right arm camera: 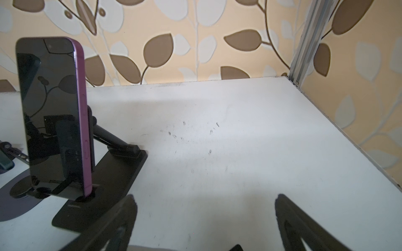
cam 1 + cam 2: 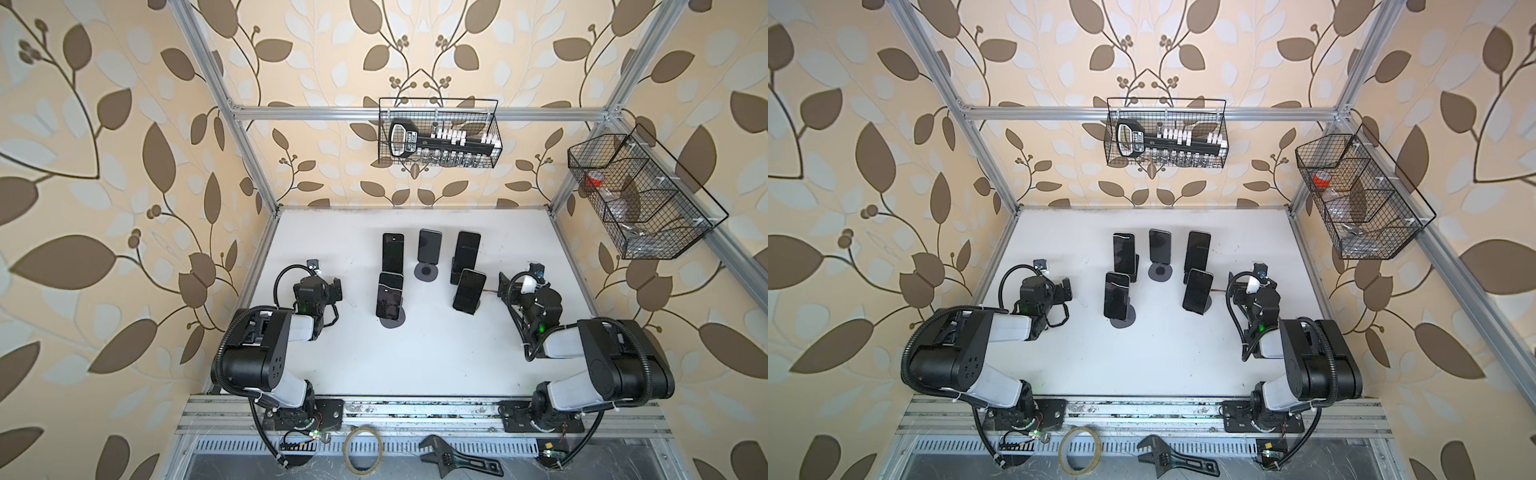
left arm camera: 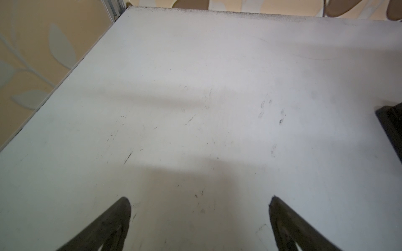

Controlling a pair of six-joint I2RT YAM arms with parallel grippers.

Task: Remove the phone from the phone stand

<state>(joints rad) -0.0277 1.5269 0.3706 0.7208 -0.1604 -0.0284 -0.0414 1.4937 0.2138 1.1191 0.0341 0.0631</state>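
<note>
The phone (image 1: 50,113) stands in its phone stand (image 1: 113,180) on the table (image 1: 239,152), so the removal is wholly ahead. Left tool (image 3: 199,199) and right tool (image 1: 205,196) gape wide, holding nothing.

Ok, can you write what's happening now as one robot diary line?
left gripper: open, empty | right gripper: open, empty | purple phone: on its stand, untouched

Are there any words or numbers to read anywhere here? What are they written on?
No text here can be read for sure.
White label on the black tool rack in the wire basket: it has lettering, but it is too blurred to read.
Purple phone: the screen is dark, no words.
Wrench: any markings are too small to read.
</note>
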